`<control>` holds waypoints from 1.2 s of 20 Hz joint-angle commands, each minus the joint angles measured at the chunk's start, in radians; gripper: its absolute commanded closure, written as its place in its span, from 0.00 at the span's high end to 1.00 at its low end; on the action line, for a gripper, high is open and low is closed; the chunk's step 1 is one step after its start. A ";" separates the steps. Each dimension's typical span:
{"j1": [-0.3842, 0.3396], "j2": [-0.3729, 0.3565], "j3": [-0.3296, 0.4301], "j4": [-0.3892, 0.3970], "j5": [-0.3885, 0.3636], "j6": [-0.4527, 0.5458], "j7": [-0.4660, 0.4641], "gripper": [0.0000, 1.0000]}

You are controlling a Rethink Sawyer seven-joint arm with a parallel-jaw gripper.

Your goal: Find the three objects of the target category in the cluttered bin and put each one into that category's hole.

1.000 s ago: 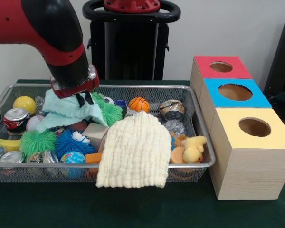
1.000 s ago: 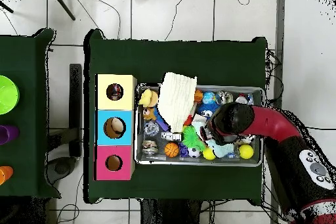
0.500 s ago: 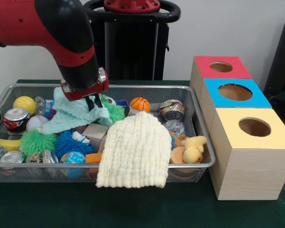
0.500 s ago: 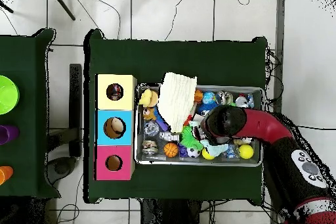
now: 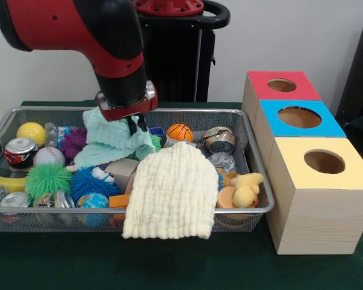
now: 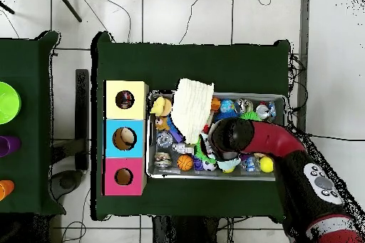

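Observation:
My gripper [image 5: 135, 127] hangs over the back middle of the wire mesh basket [image 5: 193, 110], shut on the large mint-green waffle cloth [image 5: 109, 142]. The cloth hangs from it and drapes over the clutter. The large cream waffle cloth [image 5: 169, 193] lies over the basket's front rim; it also shows in the overhead view [image 6: 191, 105]. The small ruffled printed fabric pieces are hidden. The yellow-topped box with its round hole [image 5: 324, 161] stands to the right of the basket, nearest the camera. In the overhead view the arm [image 6: 239, 137] covers the gripper.
The blue-topped box [image 5: 299, 116] and the red-topped box [image 5: 282, 85] stand behind the yellow one. The basket holds cans, a small basketball [image 5: 180, 132], a yellow ball [image 5: 31, 132], spiky green and blue balls, a globe ball and a yellow duck plush [image 5: 247, 188].
The arm has moved right in the front view, carrying the mint-green cloth towards the basket's middle. A purple spiky ball and a baseball at the left now show.

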 commanded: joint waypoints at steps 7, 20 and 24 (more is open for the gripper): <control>0.075 -0.030 -0.073 0.157 0.107 -0.152 0.289 0.00; 0.070 0.000 -0.080 0.143 0.138 -0.187 0.221 0.00; 0.065 -0.003 -0.078 0.147 0.142 -0.187 0.208 0.00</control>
